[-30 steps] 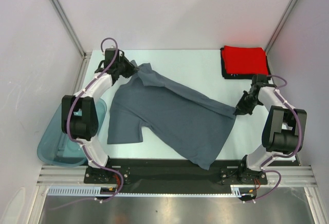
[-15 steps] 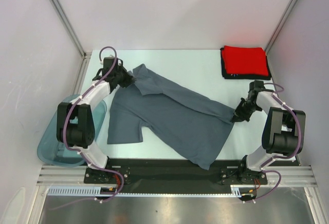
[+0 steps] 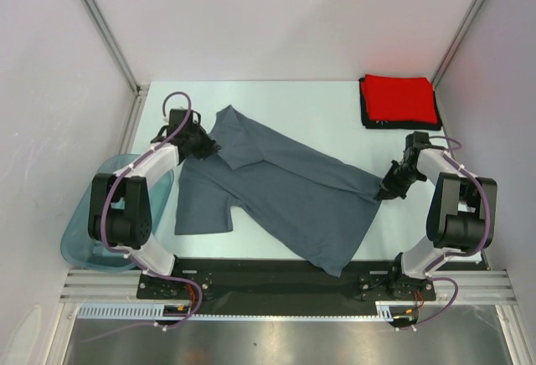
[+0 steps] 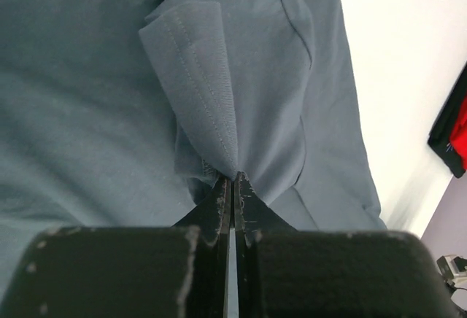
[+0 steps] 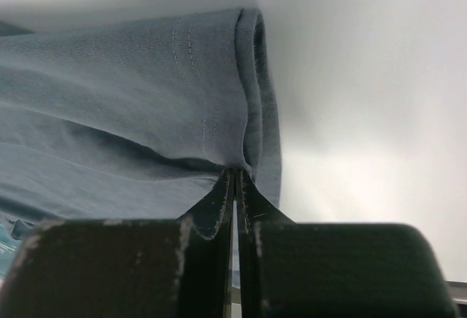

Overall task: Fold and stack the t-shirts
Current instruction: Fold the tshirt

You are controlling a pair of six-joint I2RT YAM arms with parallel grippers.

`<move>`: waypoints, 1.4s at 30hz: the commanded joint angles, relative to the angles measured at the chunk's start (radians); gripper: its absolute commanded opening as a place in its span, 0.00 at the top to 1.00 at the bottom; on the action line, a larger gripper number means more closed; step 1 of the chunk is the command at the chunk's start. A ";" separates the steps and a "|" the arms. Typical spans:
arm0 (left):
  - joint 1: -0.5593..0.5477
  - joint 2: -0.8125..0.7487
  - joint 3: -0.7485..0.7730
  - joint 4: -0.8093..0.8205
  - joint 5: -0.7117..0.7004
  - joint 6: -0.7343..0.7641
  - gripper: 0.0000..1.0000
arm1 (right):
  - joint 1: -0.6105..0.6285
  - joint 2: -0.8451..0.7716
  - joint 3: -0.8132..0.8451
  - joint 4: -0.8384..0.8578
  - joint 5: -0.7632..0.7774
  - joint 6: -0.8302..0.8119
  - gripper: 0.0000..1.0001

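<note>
Pinching grey shirt [image 3: 276, 193] at opposite edges, left jaws and right jaws both clamped on it; best keep tension even, lay flat, smooth before folding.

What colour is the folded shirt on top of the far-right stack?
The top shirt is bright red; top external view shows it best.

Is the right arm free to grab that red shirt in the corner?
Probably not yet: the right gripper is shut on the grey shirt at its edge. Nothing lies on the table between it and the red shirt, so letting go should suffice.
</note>
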 commanded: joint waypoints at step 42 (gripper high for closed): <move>0.034 0.748 1.054 -0.352 0.113 0.564 0.31 | -0.118 0.051 0.187 0.004 -0.115 -0.054 0.57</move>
